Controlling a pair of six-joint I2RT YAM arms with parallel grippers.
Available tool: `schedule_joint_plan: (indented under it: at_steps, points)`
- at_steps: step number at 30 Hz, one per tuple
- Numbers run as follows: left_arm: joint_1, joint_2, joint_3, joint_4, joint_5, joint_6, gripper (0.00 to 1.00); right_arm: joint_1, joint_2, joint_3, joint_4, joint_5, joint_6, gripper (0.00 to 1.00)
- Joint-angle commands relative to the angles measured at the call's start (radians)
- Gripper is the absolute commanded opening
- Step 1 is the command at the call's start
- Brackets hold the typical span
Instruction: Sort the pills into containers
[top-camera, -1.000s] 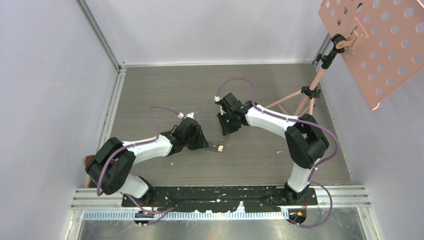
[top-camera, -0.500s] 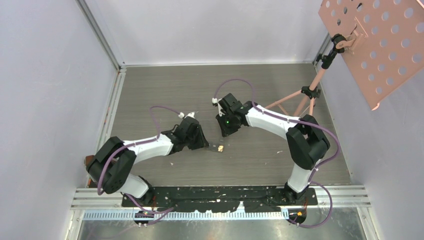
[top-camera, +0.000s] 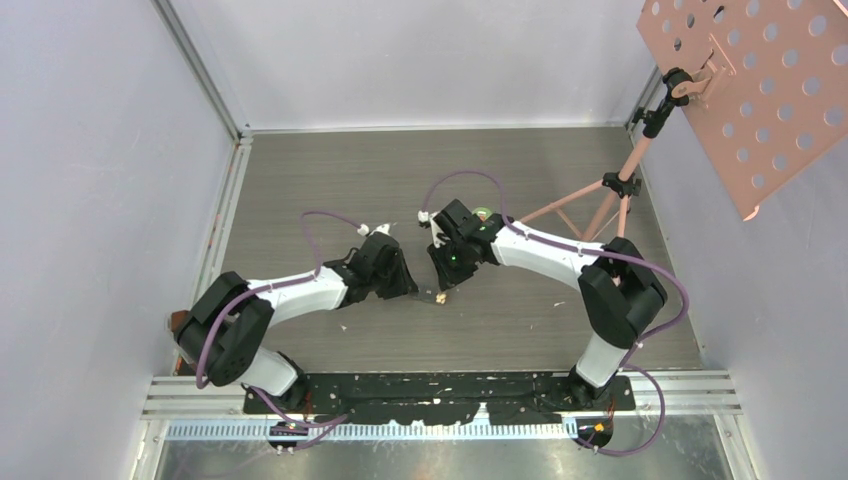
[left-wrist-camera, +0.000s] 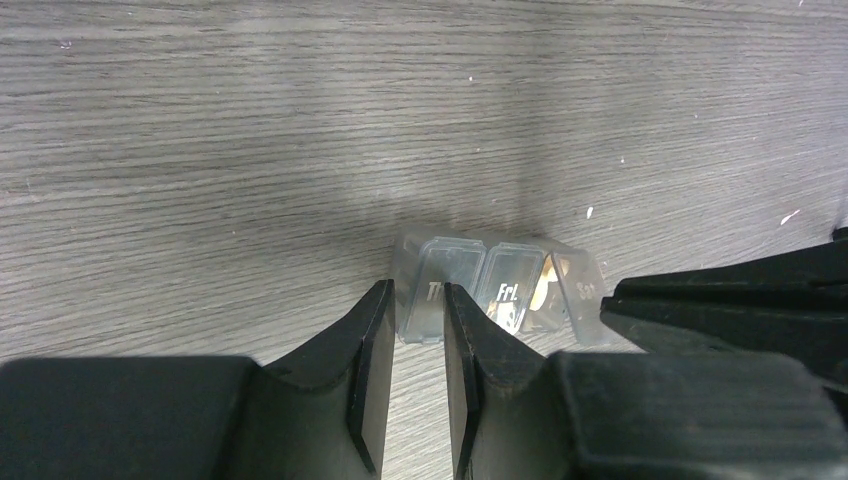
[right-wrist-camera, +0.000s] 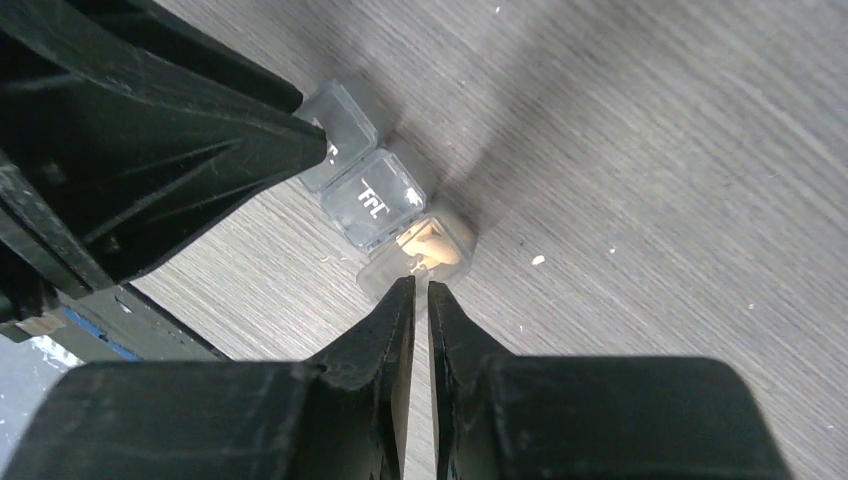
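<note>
The left gripper (left-wrist-camera: 417, 300) had its jaws drawn nearly together on the left end compartment of a small clear pill organiser (left-wrist-camera: 497, 290), a thin slot showing between the tips; it seemed to pinch that end wall, though the contact itself was hard to make out. The right gripper (right-wrist-camera: 421, 287) came in from the far right with its jaws pressed almost shut, tips at the open right-end compartment, where a pale pill (right-wrist-camera: 432, 245) lay. Whether they held that pill could not be told. The organiser rested on the table (top-camera: 520, 310) between the two arms, near the middle. A green bottle (top-camera: 483, 212) peeked out just beyond the right arm. The risks, as I judged them: the light organiser could tip or slide if the left hold slipped, spilling the pill; the narrow tips could flick the pill out; and the two grippers, so near, could collide.
</note>
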Motion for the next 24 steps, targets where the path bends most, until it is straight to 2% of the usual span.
schedule_joint_plan:
  at_steps: [1,24]
  points:
    - [0.002,0.057,-0.028,-0.117,-0.105,0.022,0.25,0.016,-0.059,-0.022,-0.005,-0.026,0.023,0.17]
    - [0.002,0.054,-0.032,-0.112,-0.101,0.021,0.25,0.076,0.007,-0.027,0.01,0.029,0.045,0.18]
